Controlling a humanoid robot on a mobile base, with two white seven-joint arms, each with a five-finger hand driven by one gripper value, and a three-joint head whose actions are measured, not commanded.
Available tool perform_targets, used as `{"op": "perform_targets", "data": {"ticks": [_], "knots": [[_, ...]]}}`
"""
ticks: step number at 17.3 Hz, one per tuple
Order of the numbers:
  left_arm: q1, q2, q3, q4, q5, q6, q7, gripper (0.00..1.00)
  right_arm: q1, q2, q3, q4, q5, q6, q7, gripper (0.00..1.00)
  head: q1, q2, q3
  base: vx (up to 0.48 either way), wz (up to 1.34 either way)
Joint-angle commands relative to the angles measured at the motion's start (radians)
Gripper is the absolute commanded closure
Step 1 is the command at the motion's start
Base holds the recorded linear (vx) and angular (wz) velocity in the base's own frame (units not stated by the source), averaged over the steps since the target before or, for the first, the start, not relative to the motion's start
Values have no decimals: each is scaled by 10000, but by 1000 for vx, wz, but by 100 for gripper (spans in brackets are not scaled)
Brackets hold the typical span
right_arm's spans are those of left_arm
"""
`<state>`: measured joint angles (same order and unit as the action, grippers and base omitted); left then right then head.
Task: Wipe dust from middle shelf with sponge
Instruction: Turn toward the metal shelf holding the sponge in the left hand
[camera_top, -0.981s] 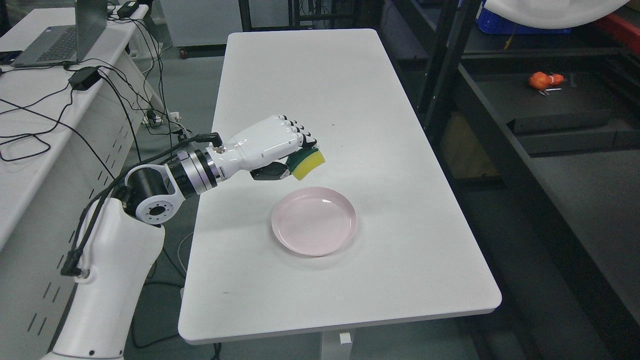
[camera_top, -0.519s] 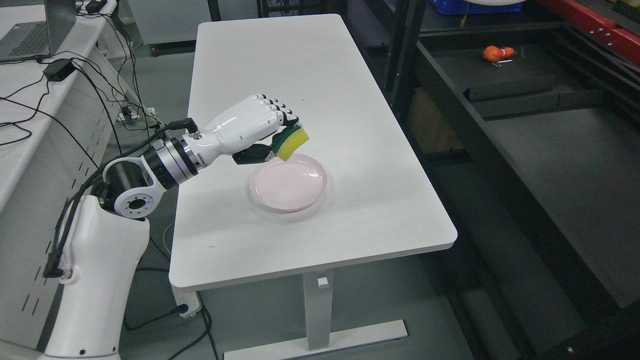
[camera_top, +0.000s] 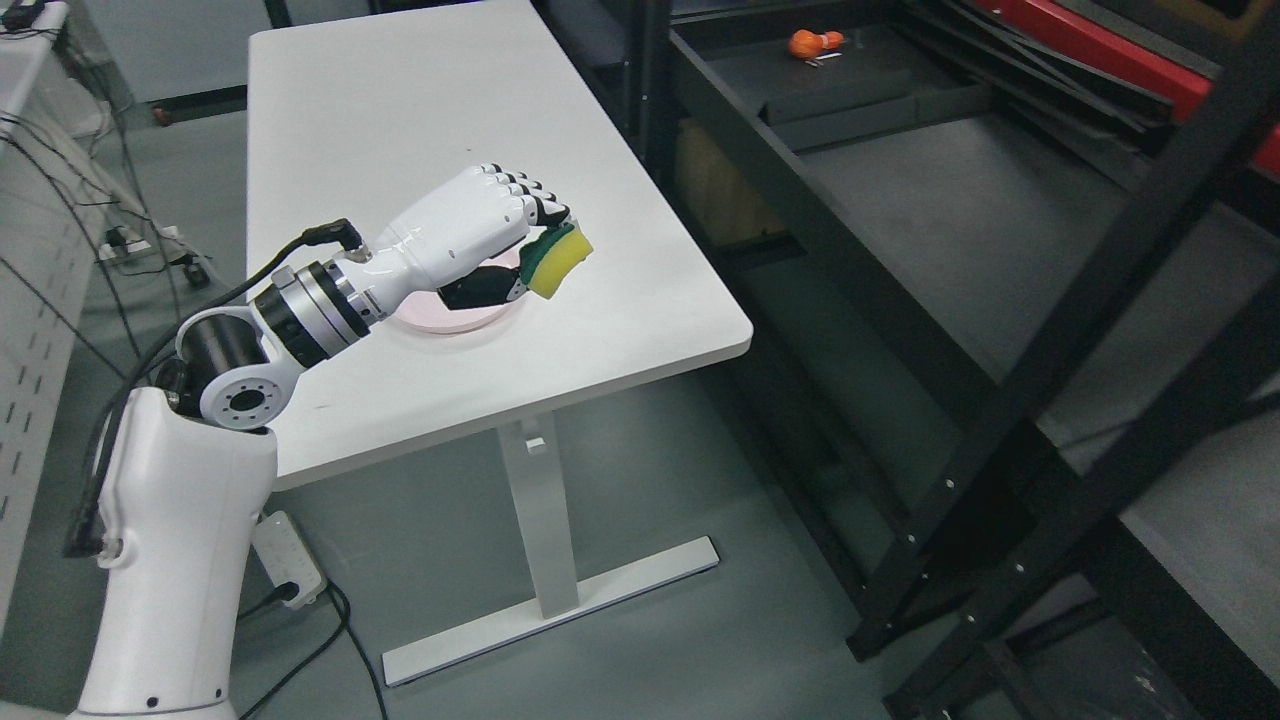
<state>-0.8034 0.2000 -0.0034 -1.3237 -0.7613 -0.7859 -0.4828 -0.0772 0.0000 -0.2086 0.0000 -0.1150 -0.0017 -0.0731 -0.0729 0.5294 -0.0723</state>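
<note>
- One hand in view: left hand (camera_top: 478, 240), arm coming in from lower left; fingers (camera_top: 525, 195) curled down over the sponge (camera_top: 553, 262), dark thumb pressing it from below. Firm grasp, nothing else held.
- Sponge: two layers, yellow foam body with a green scrub face on the side nearest the fingers. Yellow end sticks out past the fingertips, tilted, pointing toward the rack.
- Sponge is held up off the white table (camera_top: 400, 130), over its right part, not touching the top.
- Pink plate (camera_top: 450, 318) sits on the table directly under the palm and wrist, mostly hidden by the hand.
- Table's right edge and rounded near corner lie just beyond the sponge; past them, a strip of bare grey floor (camera_top: 760, 560) separates table from rack.
- Black rack (camera_top: 1010, 400) fills the right side: diagonal upright post crosses the foreground, grey shelf boards (camera_top: 950, 190) open toward the table.
- Small orange object (camera_top: 812, 42) far back on a dark shelf tray, well apart from the hand.
- Cables and a power strip (camera_top: 288, 570) on the floor at the left, by the arm's base.
</note>
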Motion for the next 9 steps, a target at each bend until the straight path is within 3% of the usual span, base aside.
{"op": "perform_targets", "data": {"ticks": [1,9], "knots": [[-4,24,586,-32,20,5,-4,99,5,-175,0,-175,0,723,10,0,0,0,0,-320,-710],[-4,56,999,-47,35,5,-218,99,5,-175,0,-175,0,723,10,0,0,0,0,-313,-789]]}}
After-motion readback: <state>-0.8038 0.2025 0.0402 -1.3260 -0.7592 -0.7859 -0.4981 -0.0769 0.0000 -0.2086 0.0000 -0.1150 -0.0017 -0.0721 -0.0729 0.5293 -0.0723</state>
